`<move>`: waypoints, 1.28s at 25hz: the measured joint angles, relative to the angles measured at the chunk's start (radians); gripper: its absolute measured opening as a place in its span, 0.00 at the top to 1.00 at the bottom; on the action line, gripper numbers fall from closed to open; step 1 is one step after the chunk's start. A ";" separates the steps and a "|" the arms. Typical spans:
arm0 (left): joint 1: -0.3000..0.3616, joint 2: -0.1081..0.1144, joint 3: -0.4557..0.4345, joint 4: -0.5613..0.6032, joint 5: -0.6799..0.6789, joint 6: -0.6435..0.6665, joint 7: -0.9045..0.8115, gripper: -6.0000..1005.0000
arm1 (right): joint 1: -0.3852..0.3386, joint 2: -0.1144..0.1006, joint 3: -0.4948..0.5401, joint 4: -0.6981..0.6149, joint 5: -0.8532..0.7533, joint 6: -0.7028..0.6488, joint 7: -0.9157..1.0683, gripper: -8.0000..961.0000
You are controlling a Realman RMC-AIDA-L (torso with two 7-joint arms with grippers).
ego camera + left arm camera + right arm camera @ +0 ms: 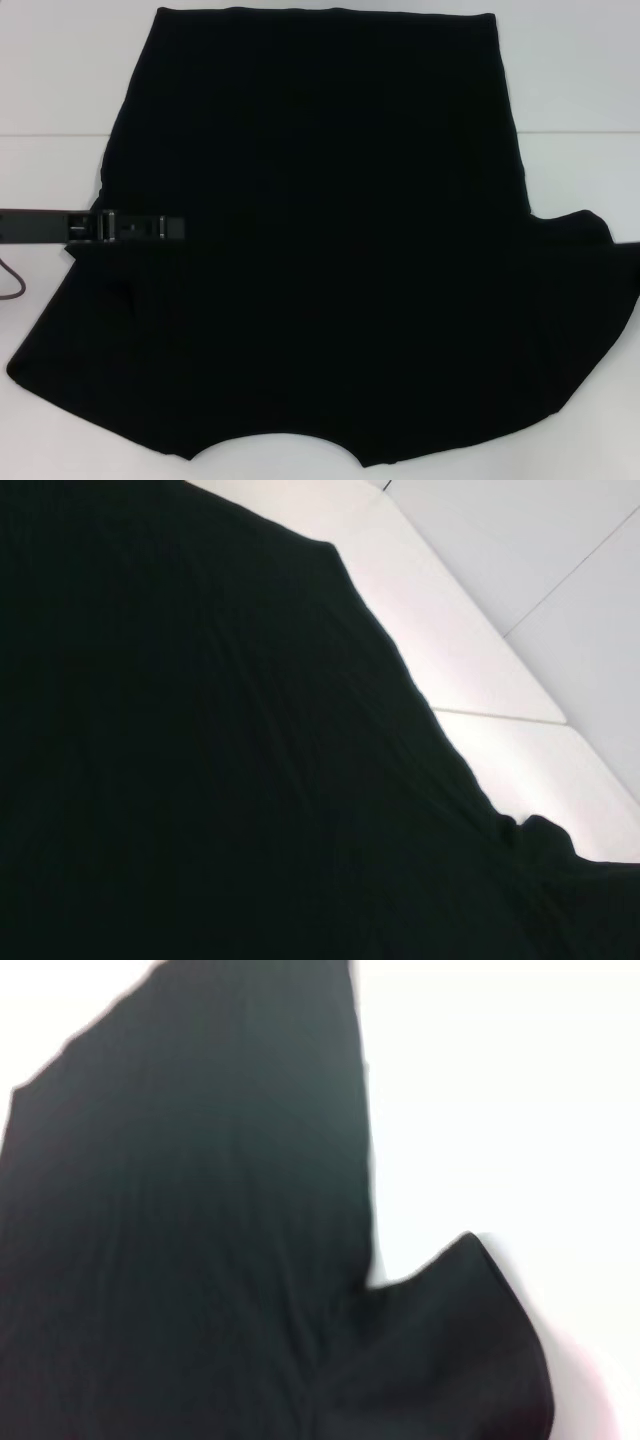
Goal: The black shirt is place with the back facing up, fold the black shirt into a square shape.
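Across nearly the whole head view lies the black shirt (330, 250), spread flat on a white table (50, 70) with its plain side up. Its straight hem runs along the top of the frame, the body widens toward the bottom, and the curved neckline notch sits at the bottom centre. One sleeve fans out to the lower left of the frame, the other to the right edge, where a small notch marks the underarm. From the left edge of the head view, at mid height, a thin dark arm reaches in level, and the left gripper (140, 227) at its end sits over the shirt's left side, just above the left sleeve. Dark metal against dark cloth hides the fingertips, so I cannot tell how far the pincer is open or whether it has any fabric. A brown cable (12, 285) loops just below that arm, near the left edge. The left wrist view is filled mostly by the shirt (220, 760), its edge running diagonally from the top toward the lower right, with white table (480, 630) beyond. The right wrist view shows the shirt (200, 1220) filling the left and lower centre of the frame, with a sleeve jutting out at the lower right; the right gripper appears in none of the views.
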 joint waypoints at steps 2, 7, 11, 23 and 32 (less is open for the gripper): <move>0.001 0.000 0.000 0.000 -0.010 0.004 0.000 0.41 | 0.003 0.000 -0.004 0.001 0.028 -0.002 -0.005 0.98; 0.000 0.000 0.000 0.000 -0.021 0.010 0.000 0.41 | 0.047 0.010 -0.093 0.032 0.066 -0.018 -0.026 0.98; -0.001 0.001 0.000 0.000 -0.024 0.010 0.000 0.41 | 0.097 0.024 -0.192 0.063 0.066 0.019 -0.038 0.98; 0.002 0.000 0.000 -0.002 -0.047 0.003 0.000 0.41 | 0.228 0.071 -0.447 0.134 0.060 0.144 -0.105 0.98; 0.014 0.002 -0.020 -0.001 -0.048 -0.001 0.001 0.41 | 0.232 0.073 -0.524 0.125 0.064 0.070 -0.196 0.95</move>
